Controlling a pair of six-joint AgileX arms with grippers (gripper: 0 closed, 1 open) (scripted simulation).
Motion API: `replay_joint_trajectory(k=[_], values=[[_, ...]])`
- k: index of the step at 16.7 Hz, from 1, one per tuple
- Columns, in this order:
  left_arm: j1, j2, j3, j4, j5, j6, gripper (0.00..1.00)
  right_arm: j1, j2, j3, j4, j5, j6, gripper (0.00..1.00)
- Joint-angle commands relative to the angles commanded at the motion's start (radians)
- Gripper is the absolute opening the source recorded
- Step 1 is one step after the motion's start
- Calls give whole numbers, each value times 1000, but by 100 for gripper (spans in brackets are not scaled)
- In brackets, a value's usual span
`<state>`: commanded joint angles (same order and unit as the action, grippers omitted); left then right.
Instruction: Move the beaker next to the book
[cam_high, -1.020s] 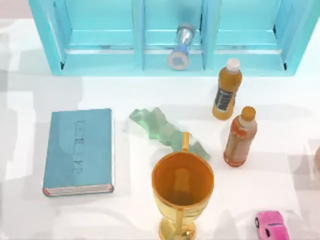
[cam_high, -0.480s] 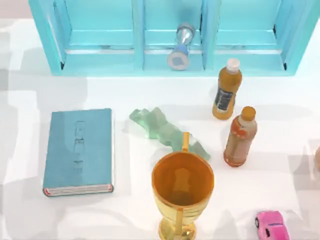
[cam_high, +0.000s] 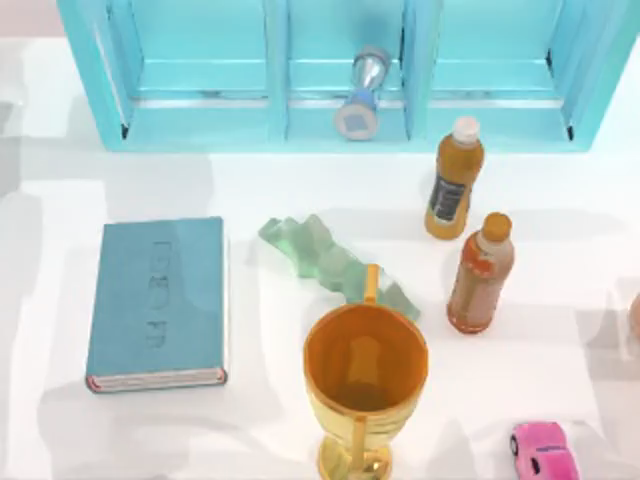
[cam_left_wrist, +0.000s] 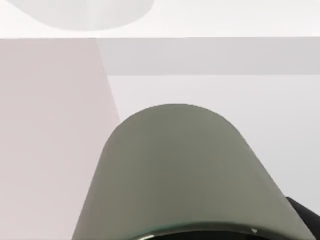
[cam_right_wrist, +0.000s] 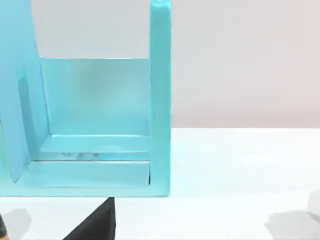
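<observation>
1. The beaker (cam_left_wrist: 175, 170), a smooth dull grey-green cylinder with a dark rim, sits close in front of my left wrist camera; I cannot tell how my left hand stands.
2. The book (cam_high: 156, 303), a flat rectangular teal hardcover with faint embossed marks, lies at the left of the white table (cam_high: 560, 200) in the top view.
3. A glossy golden goblet (cam_high: 364, 385) stands lower centre, beside a crumpled pale green piece (cam_high: 325, 258).
4. My right wrist view faces the turquoise shelf (cam_right_wrist: 160, 100).
</observation>
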<state>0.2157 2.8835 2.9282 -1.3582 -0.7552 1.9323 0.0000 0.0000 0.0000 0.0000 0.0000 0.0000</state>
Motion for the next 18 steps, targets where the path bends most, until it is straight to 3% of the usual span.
replay_joint_trajectory(k=[6, 9, 13, 18], values=[[-3, -7, -8, 0, 4, -9, 0, 0, 0, 0, 0, 0, 0, 100], [-23, -76, -83, 5, 44, -101, 0, 0, 0, 0, 0, 0, 0, 100], [-70, -250, -290, 13, 150, -362, 0, 0, 0, 0, 0, 0, 0, 100], [-151, -542, -680, 9, 339, -866, 0, 0, 0, 0, 0, 0, 0, 100]])
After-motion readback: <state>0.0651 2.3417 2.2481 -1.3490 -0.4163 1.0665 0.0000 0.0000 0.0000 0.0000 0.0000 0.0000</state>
